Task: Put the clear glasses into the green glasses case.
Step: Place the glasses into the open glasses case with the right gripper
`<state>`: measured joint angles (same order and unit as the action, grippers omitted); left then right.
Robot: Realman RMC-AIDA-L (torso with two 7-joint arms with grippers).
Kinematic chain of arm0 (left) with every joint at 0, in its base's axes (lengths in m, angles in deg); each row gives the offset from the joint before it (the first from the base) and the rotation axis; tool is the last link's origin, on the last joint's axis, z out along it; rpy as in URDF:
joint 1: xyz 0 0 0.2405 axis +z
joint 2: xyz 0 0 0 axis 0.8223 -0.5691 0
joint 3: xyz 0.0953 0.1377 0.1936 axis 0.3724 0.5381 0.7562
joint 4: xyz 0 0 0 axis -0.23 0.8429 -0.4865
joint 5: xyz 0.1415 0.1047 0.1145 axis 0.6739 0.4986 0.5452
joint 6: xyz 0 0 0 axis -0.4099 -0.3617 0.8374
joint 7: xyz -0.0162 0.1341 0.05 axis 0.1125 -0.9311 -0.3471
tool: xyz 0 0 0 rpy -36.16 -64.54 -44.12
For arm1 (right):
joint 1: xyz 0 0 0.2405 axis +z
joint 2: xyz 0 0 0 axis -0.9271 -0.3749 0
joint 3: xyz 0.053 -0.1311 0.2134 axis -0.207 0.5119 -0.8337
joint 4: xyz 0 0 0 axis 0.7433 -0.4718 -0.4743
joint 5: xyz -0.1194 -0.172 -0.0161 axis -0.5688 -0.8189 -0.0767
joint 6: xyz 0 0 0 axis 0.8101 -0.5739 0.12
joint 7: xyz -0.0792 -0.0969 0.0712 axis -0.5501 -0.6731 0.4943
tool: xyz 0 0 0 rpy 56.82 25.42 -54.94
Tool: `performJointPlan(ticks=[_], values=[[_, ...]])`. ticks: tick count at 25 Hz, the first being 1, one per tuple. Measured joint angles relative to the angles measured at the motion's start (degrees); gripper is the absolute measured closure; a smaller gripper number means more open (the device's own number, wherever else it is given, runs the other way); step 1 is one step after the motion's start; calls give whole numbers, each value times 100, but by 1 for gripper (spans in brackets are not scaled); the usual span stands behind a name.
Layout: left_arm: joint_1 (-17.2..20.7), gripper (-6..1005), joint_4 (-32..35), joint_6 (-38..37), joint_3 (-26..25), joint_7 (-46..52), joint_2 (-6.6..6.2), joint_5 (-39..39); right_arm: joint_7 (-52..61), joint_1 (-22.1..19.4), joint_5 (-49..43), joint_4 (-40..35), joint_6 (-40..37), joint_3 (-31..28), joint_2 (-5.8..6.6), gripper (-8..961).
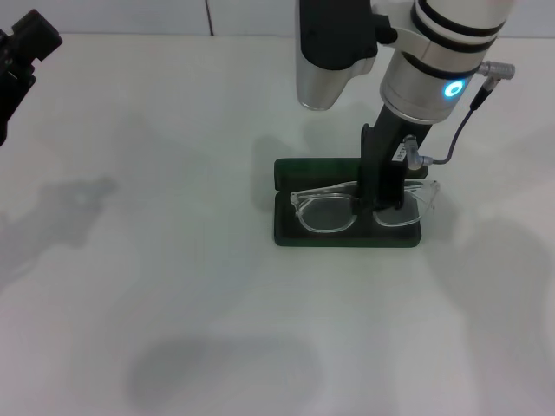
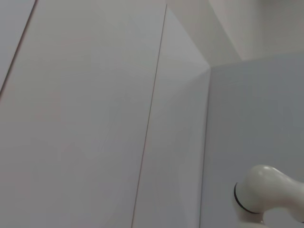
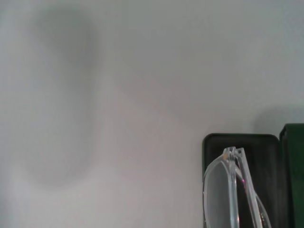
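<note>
The clear glasses [image 3: 232, 190] fill the near corner of my right wrist view, lens-forward over the dark tray of the green glasses case [image 3: 251, 142]. From my head camera, my right gripper [image 1: 381, 201] stands straight down on the bridge of the glasses, its black fingers closed on the frame between the two lenses, as far as I can make out, since the arm's own body hides the fingertips. The case lies open on the white table [image 1: 173, 303], lid hinged back toward the far side, and the glasses hang above its lower half with one corner jutting past the right rim.

By my judgement the job is nearly through: the glasses are over the case but not yet inside it, I have not let go, they do not yet look seated flat, and the lid is still up. What remains is to settle them, release and draw away.

My left gripper [image 1: 22, 61] is parked at the table's far left edge, well apart from the work; I cannot tell how its fingers stand.

Count: one pair of glasses, one case, two grippers.
</note>
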<state>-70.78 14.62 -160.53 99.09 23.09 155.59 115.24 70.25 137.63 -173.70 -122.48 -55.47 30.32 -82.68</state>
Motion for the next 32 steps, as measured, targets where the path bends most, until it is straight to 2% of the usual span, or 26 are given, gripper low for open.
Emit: performJointPlan(ticks=[6,32], values=[[-17,946,-64,0,0,-60,15,5,-36,-27,132,267,257,216,0,879],[-61,947,-273,98,0,-200,15,93,-141,-229,274,333,755,239,0,878]])
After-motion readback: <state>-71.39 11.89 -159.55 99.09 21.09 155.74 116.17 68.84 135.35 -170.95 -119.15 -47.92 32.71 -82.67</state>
